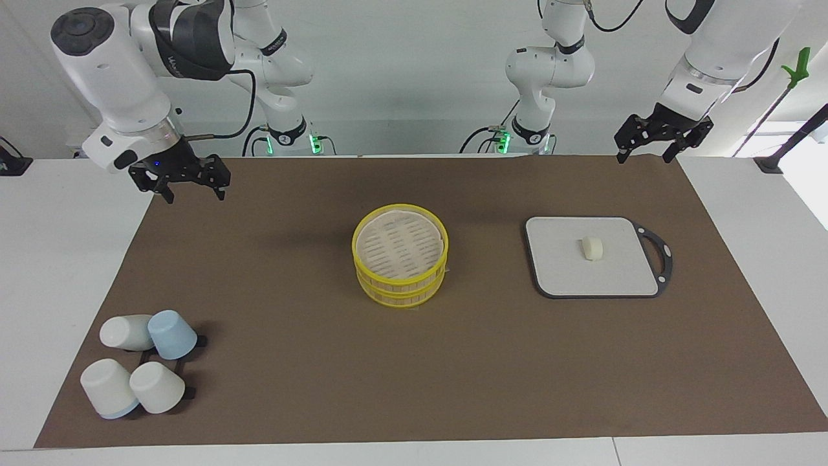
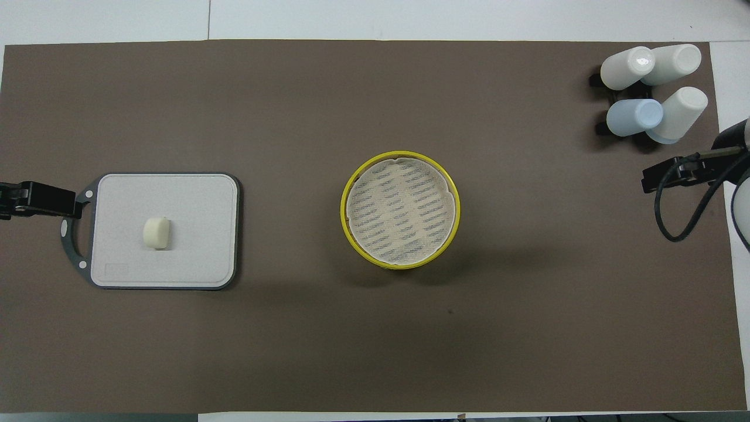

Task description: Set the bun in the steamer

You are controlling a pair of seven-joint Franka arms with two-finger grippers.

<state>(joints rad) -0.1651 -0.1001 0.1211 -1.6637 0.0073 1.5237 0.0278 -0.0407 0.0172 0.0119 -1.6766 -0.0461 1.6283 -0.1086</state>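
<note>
Facing view: bun sits on grey cutting board, beside steamer. Left gripper hangs spread wide, holding nothing, well apart from the bun. Right gripper likewise spread, waiting.

Overhead view: bun mid-board, steamer mid-mat.

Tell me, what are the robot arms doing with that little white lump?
Nothing yet. The bun sits alone on the grey board, toward the left arm's end of the table. The steamer waits mid-table. The left gripper and right gripper both hang open and empty near the robots' edge, touching nothing. Four cups stand aside.
</note>
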